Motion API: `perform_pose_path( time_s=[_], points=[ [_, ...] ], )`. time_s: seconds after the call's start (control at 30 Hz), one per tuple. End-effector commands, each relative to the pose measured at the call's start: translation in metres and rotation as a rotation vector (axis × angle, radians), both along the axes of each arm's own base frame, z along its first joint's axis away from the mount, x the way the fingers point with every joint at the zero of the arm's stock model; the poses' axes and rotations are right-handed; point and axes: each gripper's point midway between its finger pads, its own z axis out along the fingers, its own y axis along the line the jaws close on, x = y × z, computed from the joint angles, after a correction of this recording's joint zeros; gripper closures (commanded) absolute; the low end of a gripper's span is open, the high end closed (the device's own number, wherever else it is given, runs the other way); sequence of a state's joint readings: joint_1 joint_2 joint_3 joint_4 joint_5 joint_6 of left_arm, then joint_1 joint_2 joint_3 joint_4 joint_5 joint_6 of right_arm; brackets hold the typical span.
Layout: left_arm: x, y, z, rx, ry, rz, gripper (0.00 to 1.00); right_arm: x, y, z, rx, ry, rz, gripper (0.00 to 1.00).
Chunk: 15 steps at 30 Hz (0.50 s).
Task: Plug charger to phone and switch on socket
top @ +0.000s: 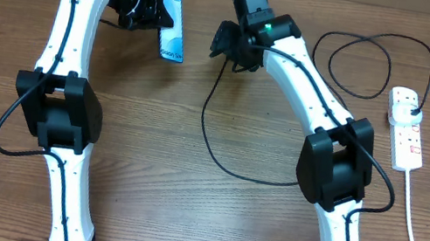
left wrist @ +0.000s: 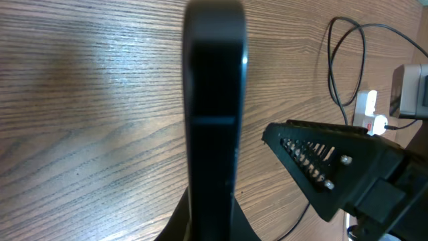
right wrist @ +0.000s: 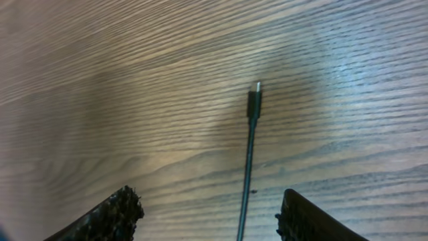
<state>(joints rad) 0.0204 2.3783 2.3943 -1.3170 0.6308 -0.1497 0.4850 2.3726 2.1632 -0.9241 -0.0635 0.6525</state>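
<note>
Right gripper is found with jaws apart, nothing clamped. The charger lies flat on the table between its fingers, clear of both, connector tip just ahead, bare wood all round. The phone is clamped in the closed left gripper, left of the right gripper. The socket lies well to its right.

Left white-and-black arm extends forward, left black two-finger gripper clamped on the slim lit-screen smartphone. Right white-and-black arm leans toward the smartphone; right black gripper points down near it, jaws apart.
</note>
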Motion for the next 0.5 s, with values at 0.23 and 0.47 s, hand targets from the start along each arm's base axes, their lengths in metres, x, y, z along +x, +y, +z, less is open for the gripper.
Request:
perform_pose_path(
  time_s=[0.23, 0.47],
  points=[
    [-0.002, 0.001, 0.026, -0.007, -0.065, -0.020, 0.96, -0.022, 0.011, -0.069, -0.164, 0.080, 0.010, 0.46],
    [-0.002, 0.001, 0.026, -0.006, -0.068, -0.023, 0.96, -0.040, 0.011, -0.077, -0.197, 0.137, 0.032, 0.58]
  ],
)
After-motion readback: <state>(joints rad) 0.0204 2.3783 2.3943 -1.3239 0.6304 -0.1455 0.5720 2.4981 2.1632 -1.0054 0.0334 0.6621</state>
